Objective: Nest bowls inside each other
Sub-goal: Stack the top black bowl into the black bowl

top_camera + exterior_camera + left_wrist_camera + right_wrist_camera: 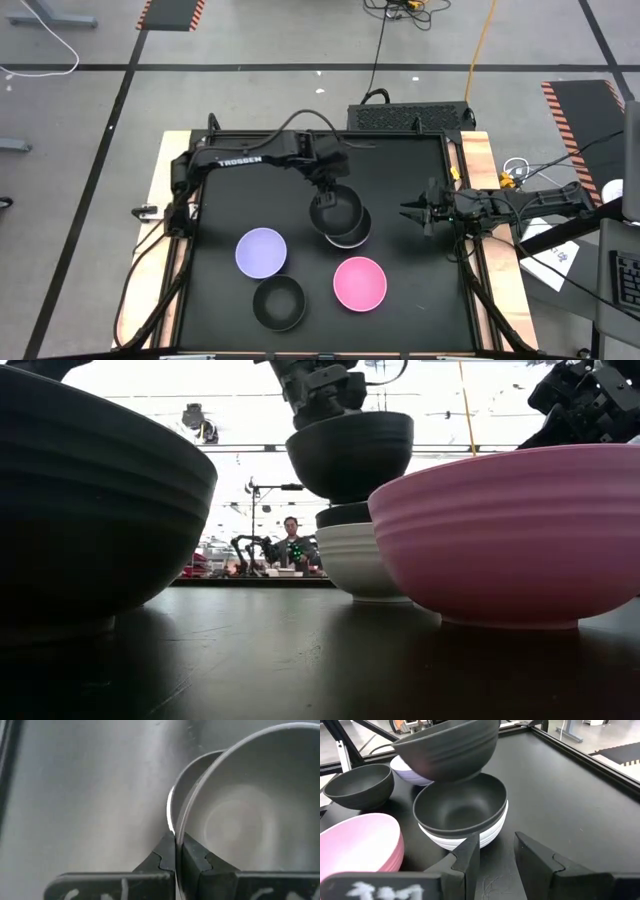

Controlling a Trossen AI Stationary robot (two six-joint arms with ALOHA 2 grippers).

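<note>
Left tool [175, 851] pinching black bowl [334, 211] rim above white bowl [485, 834]; rigid, light, likely slick: rim grip suits. Right tool [496, 854] spread.

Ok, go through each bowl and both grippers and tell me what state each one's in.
Held black bowl: lifted, above the stack.
Stacked black bowl: nested in white bowl.
Lavender bowl: alone, upright.
Front black bowl: alone, upright.
Pink bowl: alone, upright.
Left gripper: shut on held bowl's rim.
Right gripper: open, empty.

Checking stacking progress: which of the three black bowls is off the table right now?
The black bowl pinched at its rim by the left gripper, held above the black-in-white stack. The third black bowl sits alone on the table.
</note>
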